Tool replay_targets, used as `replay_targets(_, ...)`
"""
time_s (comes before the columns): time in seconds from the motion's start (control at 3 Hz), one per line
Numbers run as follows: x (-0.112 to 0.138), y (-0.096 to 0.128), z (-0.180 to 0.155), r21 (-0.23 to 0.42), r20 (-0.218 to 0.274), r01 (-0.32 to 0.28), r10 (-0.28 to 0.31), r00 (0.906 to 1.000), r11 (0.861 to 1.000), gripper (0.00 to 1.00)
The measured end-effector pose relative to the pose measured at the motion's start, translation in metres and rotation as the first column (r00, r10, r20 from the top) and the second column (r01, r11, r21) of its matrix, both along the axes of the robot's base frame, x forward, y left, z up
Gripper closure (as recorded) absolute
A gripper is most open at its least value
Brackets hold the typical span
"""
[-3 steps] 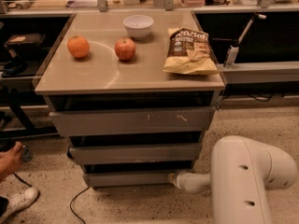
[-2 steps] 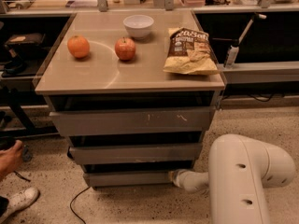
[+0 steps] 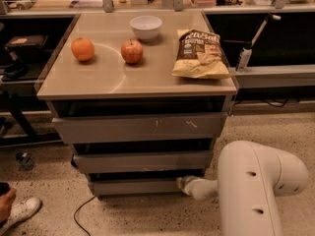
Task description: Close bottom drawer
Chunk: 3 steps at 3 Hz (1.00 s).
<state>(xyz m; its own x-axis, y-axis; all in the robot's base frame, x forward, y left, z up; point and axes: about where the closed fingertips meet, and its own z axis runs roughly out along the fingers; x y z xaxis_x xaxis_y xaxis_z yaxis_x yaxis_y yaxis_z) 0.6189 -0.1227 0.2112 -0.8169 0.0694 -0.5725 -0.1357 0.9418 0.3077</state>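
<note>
The bottom drawer [image 3: 133, 187] is the narrowest of three grey-beige drawer fronts, lowest in the cabinet, plain and without a handle. It stands out only slightly from the cabinet body. My white arm [image 3: 256, 191] reaches in from the lower right. My gripper [image 3: 182, 183] is at the right end of the bottom drawer's front, at or against it. Above it are the mid-width drawer front [image 3: 142, 161] and the widest front [image 3: 140, 127] with white scratch marks.
On the cabinet top [image 3: 103, 77] are an orange [image 3: 82, 48], an apple [image 3: 132, 51], a white bowl [image 3: 145, 27] and a chip bag [image 3: 199, 53]. A black cable [image 3: 81, 215] lies on the speckled floor. A shoe [image 3: 22, 210] shows at lower left. Benches stand behind and to both sides.
The view has not shifted. My arm has edged left toward the cabinet and the bottom drawer front sits a little further in.
</note>
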Motion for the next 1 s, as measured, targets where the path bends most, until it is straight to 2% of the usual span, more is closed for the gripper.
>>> replay_targets(0.67, -0.042, -0.019, -0.033, -0.028, -0.113, 0.027, -0.03, 0.9931, 0.999, 1.0)
replay_targets(1.0, -0.052, -0.022, -0.046, -0.042, -0.144, 0.034, -0.039, 0.9888, 0.999, 1.0)
